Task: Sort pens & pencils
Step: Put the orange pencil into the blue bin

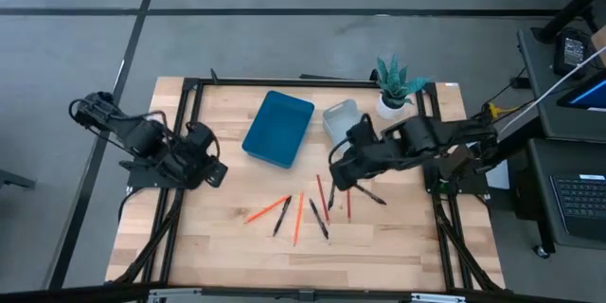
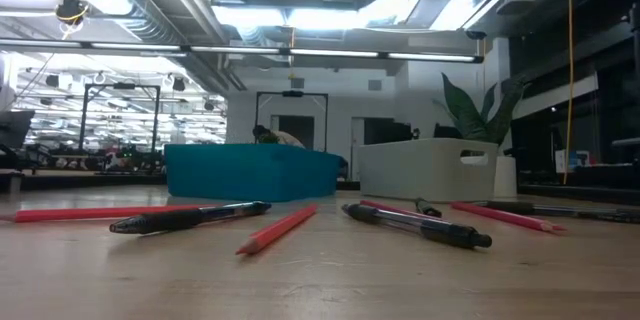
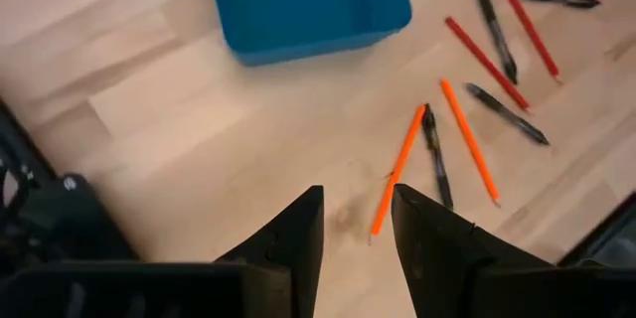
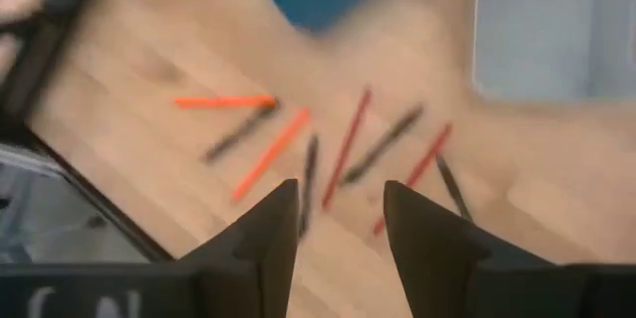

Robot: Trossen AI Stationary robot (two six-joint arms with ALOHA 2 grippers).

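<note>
**Inspector:** Start with the largest items.

**Assistant:** The wooden table (image 1: 227, 246) carries a blue tray (image 1: 278, 129) and a pale grey bin (image 1: 339, 119) side by side at the back, probably one container per kind. A potted plant (image 1: 396, 85) stands beside the bin.

**Inspector:** The arms?

**Assistant:** The right gripper (image 4: 338, 221) hangs above the scattered items, fingers apart and empty, seemingly lining up for a first pick. The left gripper (image 3: 356, 221) is moving near the table's left side, fingers slightly apart, holding nothing.

**Inspector:** And the items to be sorted?

**Assistant:** The pencils (image 1: 297, 218) and pens (image 1: 317, 218) lie mixed on bare wood in front of the containers. None is sorted yet.
</note>
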